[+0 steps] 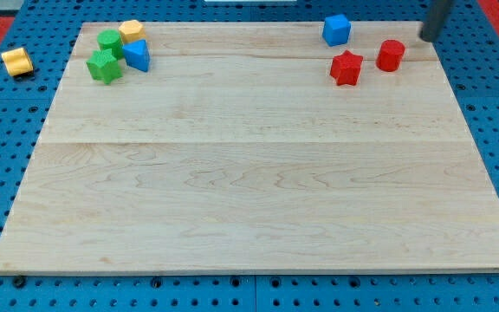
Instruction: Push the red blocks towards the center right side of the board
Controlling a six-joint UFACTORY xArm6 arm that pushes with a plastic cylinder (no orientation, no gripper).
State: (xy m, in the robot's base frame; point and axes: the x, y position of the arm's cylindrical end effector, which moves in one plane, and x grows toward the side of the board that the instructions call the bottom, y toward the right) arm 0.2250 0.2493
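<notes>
A red star block (346,68) and a red cylinder block (390,55) lie near the view's top right of the wooden board (258,191). The cylinder is right of the star, a small gap between them. My tip (425,37) is at the view's top right, just up and right of the red cylinder and apart from it. The rod runs out of the view's top edge.
A blue cube (336,29) sits up and left of the red star. At the view's top left a cluster holds a yellow block (131,32), a green cylinder (109,40), a green star (104,67) and a blue block (137,55). A yellow block (16,61) lies off the board.
</notes>
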